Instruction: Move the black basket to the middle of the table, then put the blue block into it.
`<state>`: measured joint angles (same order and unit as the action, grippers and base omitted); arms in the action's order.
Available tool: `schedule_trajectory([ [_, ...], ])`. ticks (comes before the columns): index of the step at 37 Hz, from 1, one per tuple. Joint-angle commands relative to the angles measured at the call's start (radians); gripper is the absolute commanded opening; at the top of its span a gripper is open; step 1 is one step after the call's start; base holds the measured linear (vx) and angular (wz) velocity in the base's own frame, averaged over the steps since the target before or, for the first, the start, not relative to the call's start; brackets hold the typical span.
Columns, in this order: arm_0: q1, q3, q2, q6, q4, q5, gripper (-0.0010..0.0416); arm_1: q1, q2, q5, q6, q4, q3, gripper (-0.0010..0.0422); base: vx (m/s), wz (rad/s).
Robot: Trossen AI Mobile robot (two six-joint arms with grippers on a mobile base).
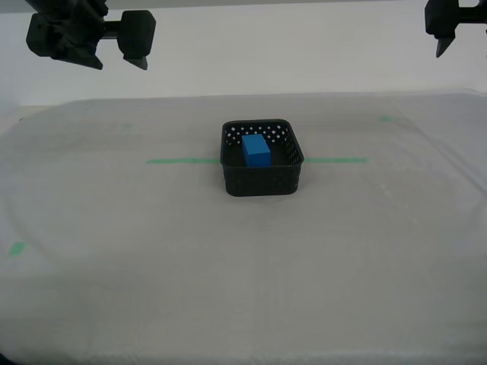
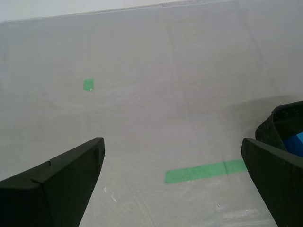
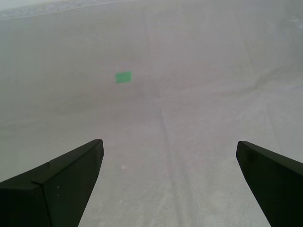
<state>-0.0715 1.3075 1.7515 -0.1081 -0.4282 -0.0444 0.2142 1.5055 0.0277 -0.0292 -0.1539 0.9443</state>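
The black basket (image 1: pixel 262 179) stands on the table (image 1: pixel 152 289) near its middle, over the green tape line (image 1: pixel 179 160). The blue block (image 1: pixel 256 150) lies inside it. In the second wrist view a corner of the black basket (image 2: pixel 279 123) with a sliver of the blue block (image 2: pixel 297 142) shows beside one finger. My second gripper (image 2: pixel 173 143) is open and holds nothing; it hangs high at the exterior view's upper left (image 1: pixel 116 59). My first gripper (image 3: pixel 169 143) is open too, over bare cloth. The other arm (image 1: pixel 449 30) is at the exterior view's upper right, cut off by the frame.
Small green tape marks (image 1: pixel 16 248) (image 1: pixel 385 118) (image 2: pixel 88 84) (image 3: pixel 123 76) dot the cloth. The green tape line (image 2: pixel 203 171) runs up to the basket. The table's far edge (image 1: pixel 243 97) meets a white wall.
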Motion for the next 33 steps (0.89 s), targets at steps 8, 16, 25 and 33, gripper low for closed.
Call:
schedule_trajectory([
  [8, 0.0, 0.001, -0.001, 0.0, 0.002, -0.001, 0.0394, 0.001, -0.001, -0.002, 0.003, 0.002, 0.001, 0.0396, 0.0, 0.0],
  [16, 0.0, 0.001, -0.001, 0.0, 0.002, -0.001, 0.0394, 0.0, 0.0, -0.002, 0.003, 0.002, 0.001, 0.0396, 0.0, 0.0],
  [25, 0.0, 0.001, -0.001, 0.0, 0.002, -0.001, 0.0394, 0.001, -0.001, -0.002, 0.003, 0.002, 0.001, 0.0396, 0.0, 0.0],
  [33, 0.0, 0.001, -0.001, 0.0, 0.002, -0.001, 0.0394, 0.001, -0.001, -0.002, 0.003, 0.002, 0.001, 0.0396, 0.0, 0.0],
])
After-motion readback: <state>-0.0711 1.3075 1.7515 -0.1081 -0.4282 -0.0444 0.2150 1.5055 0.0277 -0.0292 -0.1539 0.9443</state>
